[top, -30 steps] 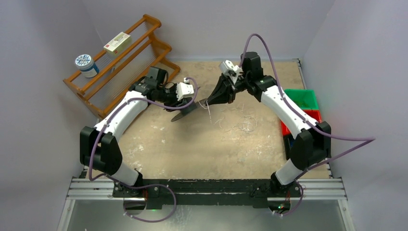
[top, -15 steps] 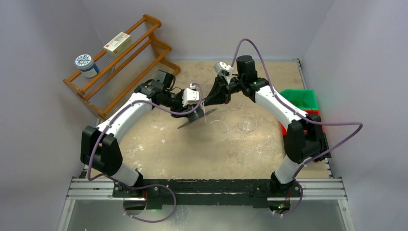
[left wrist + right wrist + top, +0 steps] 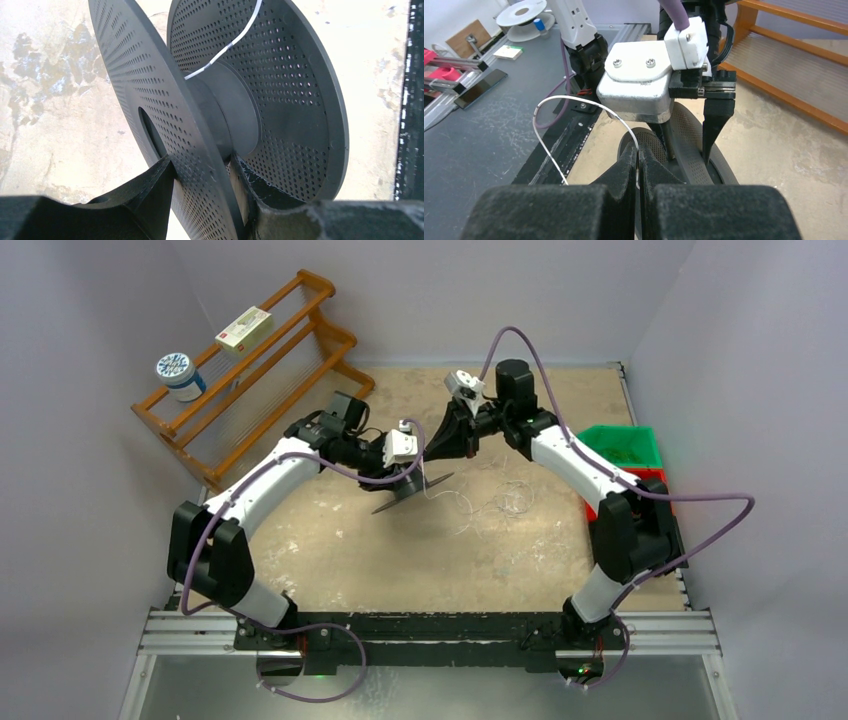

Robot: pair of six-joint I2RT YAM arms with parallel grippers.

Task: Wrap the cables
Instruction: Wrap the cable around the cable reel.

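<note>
Grip status: my right gripper (image 3: 638, 156) has its fingers pressed together on the thin pale white cable (image 3: 574, 97), pinched at the very tips, with a slack loop bowing out of the pinch. Just ahead of those tips is the black perforated plastic spool (image 3: 280, 100); I can't tell whether they touch. My left gripper (image 3: 202, 170) is clamped across the rim of the near flange, one finger outside it and one in the gap between the flanges. The hub axis lies along that clamping line and looks tilted off vertical from above. One strand crosses the far flange's inner face onto the hub; I can't tell if it makes a full turn. The remaining cable is a loose tangle (image 3: 497, 504) on the worn beige tabletop (image 3: 400, 560), on the right-arm side of the spool, so the right arm is nearer. My judgement: the strand must feed into the flange gap, square to the hub axis. Both arms reach forward, elbows out, wrists meeting mid-table.
</note>
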